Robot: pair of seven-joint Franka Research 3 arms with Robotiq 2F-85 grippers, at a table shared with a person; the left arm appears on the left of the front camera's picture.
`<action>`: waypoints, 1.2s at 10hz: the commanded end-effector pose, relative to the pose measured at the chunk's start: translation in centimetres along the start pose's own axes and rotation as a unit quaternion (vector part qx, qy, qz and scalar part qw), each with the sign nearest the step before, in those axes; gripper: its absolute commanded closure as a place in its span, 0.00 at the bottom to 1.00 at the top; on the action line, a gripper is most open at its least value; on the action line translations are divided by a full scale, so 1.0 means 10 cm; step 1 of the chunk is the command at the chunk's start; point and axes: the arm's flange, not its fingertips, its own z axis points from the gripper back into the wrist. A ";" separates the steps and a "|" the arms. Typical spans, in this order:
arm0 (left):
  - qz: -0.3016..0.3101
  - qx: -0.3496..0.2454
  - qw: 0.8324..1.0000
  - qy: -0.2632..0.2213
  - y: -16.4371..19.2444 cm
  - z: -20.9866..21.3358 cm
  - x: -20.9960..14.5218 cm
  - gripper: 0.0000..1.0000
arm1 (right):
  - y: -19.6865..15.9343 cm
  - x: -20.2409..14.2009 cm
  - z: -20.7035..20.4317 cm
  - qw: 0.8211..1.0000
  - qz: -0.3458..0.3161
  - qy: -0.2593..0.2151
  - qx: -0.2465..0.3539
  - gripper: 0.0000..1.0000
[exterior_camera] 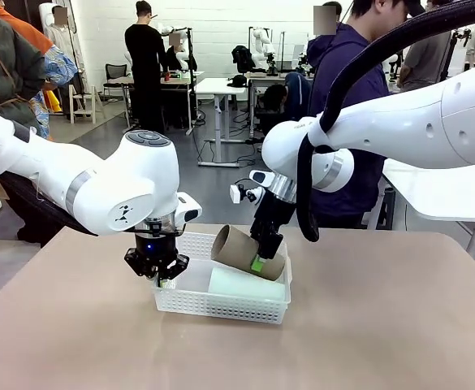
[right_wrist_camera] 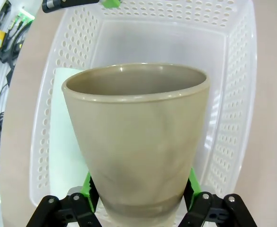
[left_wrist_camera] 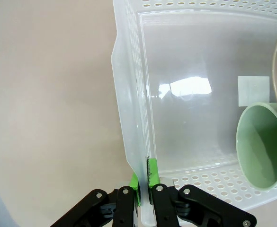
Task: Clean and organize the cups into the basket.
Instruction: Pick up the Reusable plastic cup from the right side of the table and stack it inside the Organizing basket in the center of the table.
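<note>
The white lattice basket (exterior_camera: 190, 302) sits mid-table. My left gripper (exterior_camera: 160, 279) is shut on its left wall; in the left wrist view the green pads (left_wrist_camera: 151, 171) pinch that wall (left_wrist_camera: 129, 118). A pale mint green cup (exterior_camera: 245, 285) lies on its side inside the basket, its open mouth (left_wrist_camera: 261, 146) facing the left gripper. My right gripper (exterior_camera: 263, 258) is shut on a tan cup (exterior_camera: 241, 249), held tilted above the basket over the mint cup. In the right wrist view the tan cup (right_wrist_camera: 138, 142) sits between the pads (right_wrist_camera: 87, 185), the basket (right_wrist_camera: 223, 94) below it.
A person in a dark purple top (exterior_camera: 347, 97) stands at the table's far side behind the right arm. Bare tan tabletop (exterior_camera: 367, 325) surrounds the basket on all sides. Other tables and people stand farther back.
</note>
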 end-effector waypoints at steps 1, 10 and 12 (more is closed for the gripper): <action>-0.007 0.004 1.000 0.000 0.00 -0.02 -0.01 1.00 | 0.02 -0.07 0.03 1.000 0.016 -0.006 -0.005 0.00; -0.007 0.004 1.000 0.000 0.00 -0.02 -0.01 1.00 | 1.47 -1.05 1.34 0.958 0.139 -0.242 0.068 0.00; -0.007 0.004 1.000 0.000 0.00 -0.02 -0.01 1.00 | 1.80 -1.86 1.67 0.927 0.181 -0.325 0.044 0.00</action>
